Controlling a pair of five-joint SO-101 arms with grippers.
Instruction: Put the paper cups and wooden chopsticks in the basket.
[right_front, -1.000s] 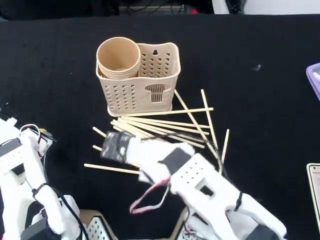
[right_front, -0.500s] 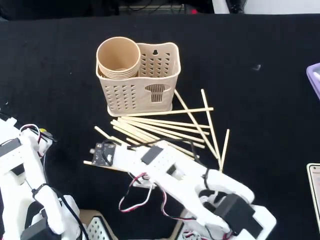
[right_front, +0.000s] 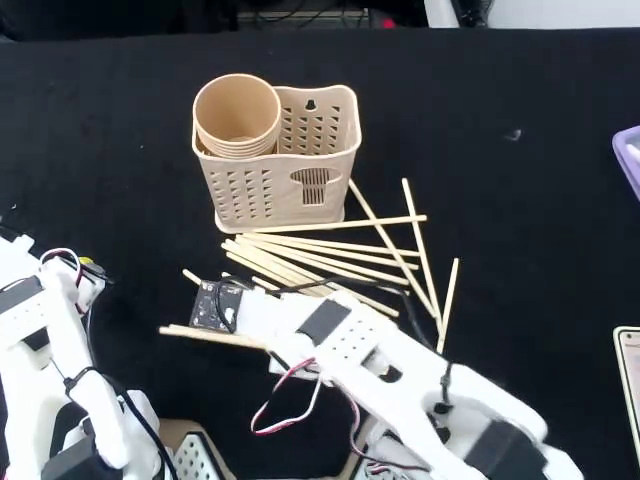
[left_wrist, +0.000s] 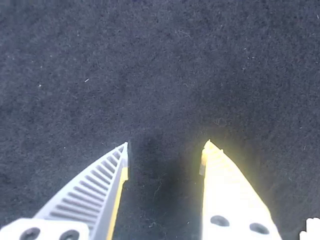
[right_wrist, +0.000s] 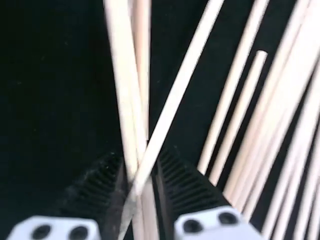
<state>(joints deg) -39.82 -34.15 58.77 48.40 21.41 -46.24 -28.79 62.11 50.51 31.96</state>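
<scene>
The beige perforated basket (right_front: 300, 170) stands at the back of the black table, with a stack of paper cups (right_front: 237, 112) in its left end. Wooden chopsticks (right_front: 330, 258) lie fanned out on the cloth in front of it. My right gripper (right_front: 213, 308) sits at the left end of that pile, and the right gripper (right_wrist: 137, 186) is shut on a few chopsticks (right_wrist: 125, 115) that cross between its fingers; more chopsticks (right_wrist: 280, 150) lie beside them. My left gripper (left_wrist: 165, 147) is open over bare black cloth, its arm (right_front: 45, 330) at the near left.
A purple container (right_front: 628, 155) pokes in at the right edge, and a flat card (right_front: 630, 365) lies at the right edge nearer the front. Bare black cloth surrounds the basket on the left, back and right.
The right arm swung left and lowered onto the left end of the chopstick pile. A few loose sticks there now lie together in its jaws. The left arm stayed still.
</scene>
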